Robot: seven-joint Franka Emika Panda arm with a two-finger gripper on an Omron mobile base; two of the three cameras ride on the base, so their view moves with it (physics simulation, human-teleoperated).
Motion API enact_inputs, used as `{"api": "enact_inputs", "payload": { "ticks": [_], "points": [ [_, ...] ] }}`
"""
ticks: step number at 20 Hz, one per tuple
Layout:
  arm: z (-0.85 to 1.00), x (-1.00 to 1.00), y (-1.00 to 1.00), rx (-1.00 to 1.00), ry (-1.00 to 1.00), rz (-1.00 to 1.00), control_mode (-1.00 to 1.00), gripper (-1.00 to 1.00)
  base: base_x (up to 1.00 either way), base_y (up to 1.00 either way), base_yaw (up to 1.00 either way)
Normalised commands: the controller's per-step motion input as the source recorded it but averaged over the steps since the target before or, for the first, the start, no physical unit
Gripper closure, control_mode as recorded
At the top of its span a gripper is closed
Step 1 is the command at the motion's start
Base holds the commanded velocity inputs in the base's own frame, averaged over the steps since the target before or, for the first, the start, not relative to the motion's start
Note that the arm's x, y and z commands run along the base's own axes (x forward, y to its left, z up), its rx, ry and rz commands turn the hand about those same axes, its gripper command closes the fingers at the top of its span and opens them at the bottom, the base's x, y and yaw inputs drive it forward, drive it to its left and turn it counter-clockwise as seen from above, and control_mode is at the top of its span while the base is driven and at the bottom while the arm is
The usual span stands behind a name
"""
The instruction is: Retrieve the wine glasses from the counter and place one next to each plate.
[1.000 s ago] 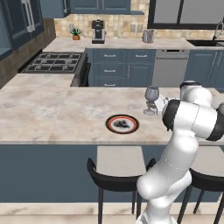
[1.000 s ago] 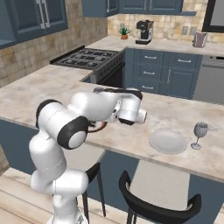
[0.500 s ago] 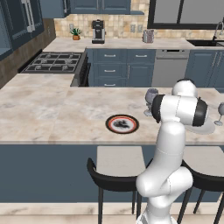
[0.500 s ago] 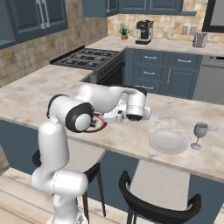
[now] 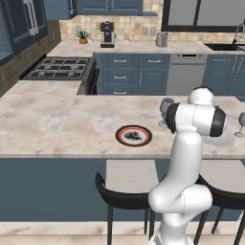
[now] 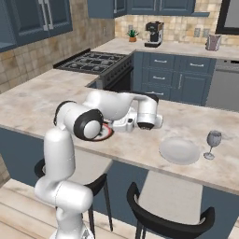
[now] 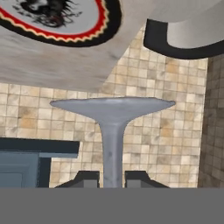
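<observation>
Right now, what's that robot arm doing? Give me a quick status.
Gripper shut on wine glass stem. Patterned plate close by; second glass beside plain plate. Nothing obstructing.

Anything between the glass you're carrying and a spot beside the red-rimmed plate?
Nothing visible does. The clear stemmed wine glass sits between the gripper fingertips, and bare beige marble counter surrounds the red-rimmed patterned plate.

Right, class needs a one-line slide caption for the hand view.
Pincer closed on a wine glass stem, patterned plate beyond.
</observation>
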Motion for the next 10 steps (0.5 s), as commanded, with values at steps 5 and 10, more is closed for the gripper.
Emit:
{"api": "enact_inputs", "payload": {
  "ticks": [5,10],
  "points": [
    [-0.09,-0.13,0.0,-0.06,0.0,-0.04,-1.0,1.0,0.0,0.0,0.0],
    [-0.12,-0.18,0.01,-0.06,-0.01,-0.02,-1.0,1.0,0.0,0.0,0.0]
  ]
}}
